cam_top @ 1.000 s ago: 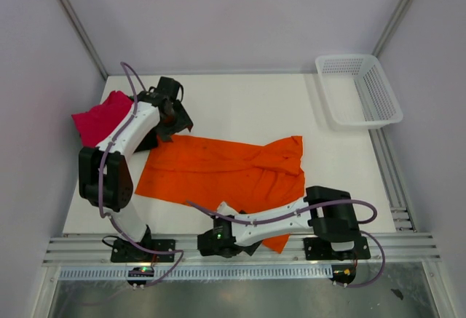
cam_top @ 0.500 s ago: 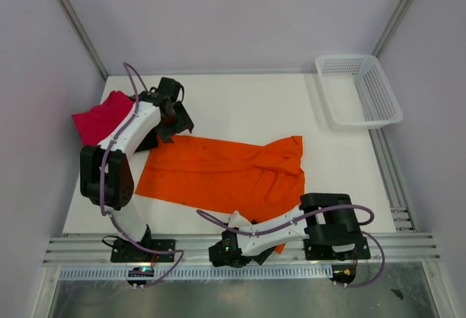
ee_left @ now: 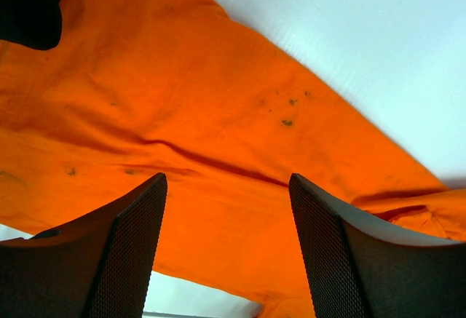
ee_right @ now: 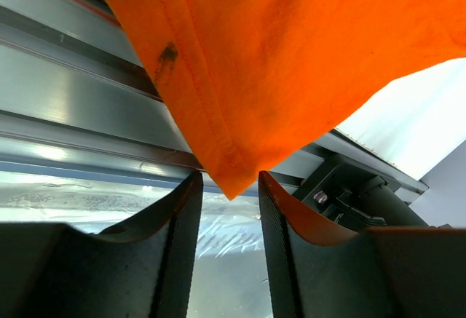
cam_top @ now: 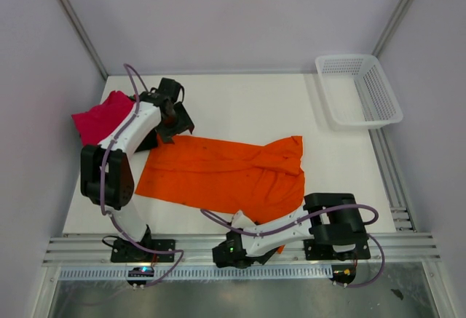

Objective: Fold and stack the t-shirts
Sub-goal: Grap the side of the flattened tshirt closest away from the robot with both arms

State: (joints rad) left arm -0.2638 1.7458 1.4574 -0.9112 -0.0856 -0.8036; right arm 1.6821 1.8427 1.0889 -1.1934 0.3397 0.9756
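Top view: orange t-shirt (cam_top: pixel 218 172) spread mid-frame, magenta t-shirt (cam_top: pixel 100 118) bunched upper left. L gripper (cam_top: pixel 175 120) at orange's upper-left corner; wrist cam shows it spread wide, holding nothing. R gripper (cam_top: pixel 234 252) bottom centre over rail (cam_top: pixel 408 249). Only its wrist cam shows the orange corner dipping betw. nearly-closed fingers (ee_right: pixel 175 238); can't tell if pinched.

White table top (cam_top: pixel 247 107) fills mid frame. Orange tee (cam_top: pixel 218 172) lies spread across the centre, long side running left-right, creased toward its right end. Its lower-right corner hangs off the bottom edge over the alu rails (cam_top: pixel 408 249). Magenta tee (cam_top: pixel 98 118) sits bunched at the far left edge. Black tee (cam_top: pixel 148 143) lies btw. those two, mostly hidden. White mesh basket (cam_top: pixel 358 91) stands upper right by the right edge, well apart from the cloth.
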